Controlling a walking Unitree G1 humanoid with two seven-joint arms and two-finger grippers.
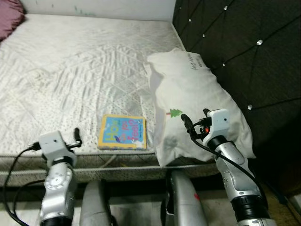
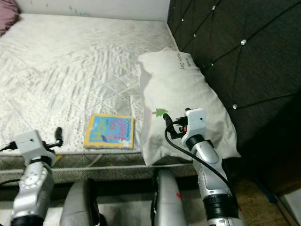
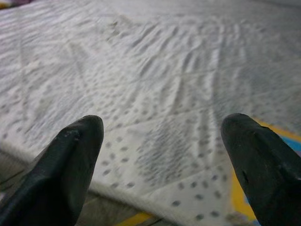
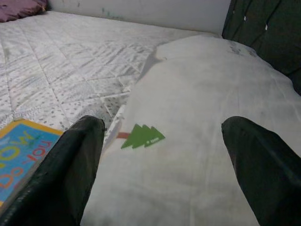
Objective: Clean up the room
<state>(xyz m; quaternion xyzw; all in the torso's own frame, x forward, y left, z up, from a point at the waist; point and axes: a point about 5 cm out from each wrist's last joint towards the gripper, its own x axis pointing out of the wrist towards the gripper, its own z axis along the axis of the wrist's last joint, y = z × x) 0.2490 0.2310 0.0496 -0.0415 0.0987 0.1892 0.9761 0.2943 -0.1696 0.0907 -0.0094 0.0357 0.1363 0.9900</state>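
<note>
A blue picture book (image 1: 122, 132) with a yellow border lies flat near the front edge of the bare white mattress (image 1: 70, 70). To its right, a white pillow (image 1: 193, 94) printed with a small green tree (image 4: 142, 135) leans against the headboard. My right gripper (image 1: 195, 120) hovers open over the pillow's near end, its fingers (image 4: 70, 165) spread wide. My left gripper (image 3: 164, 155) is open at the mattress's front edge, left of the book, with the book's corner (image 3: 277, 141) beside one finger.
A dark tufted headboard (image 1: 244, 52) with studs runs along the right side. A purple cushion (image 1: 9, 19) sits at the mattress's far left corner. A white wall (image 1: 103, 7) stands behind the bed. My own legs (image 1: 183, 197) stand against the bed's front.
</note>
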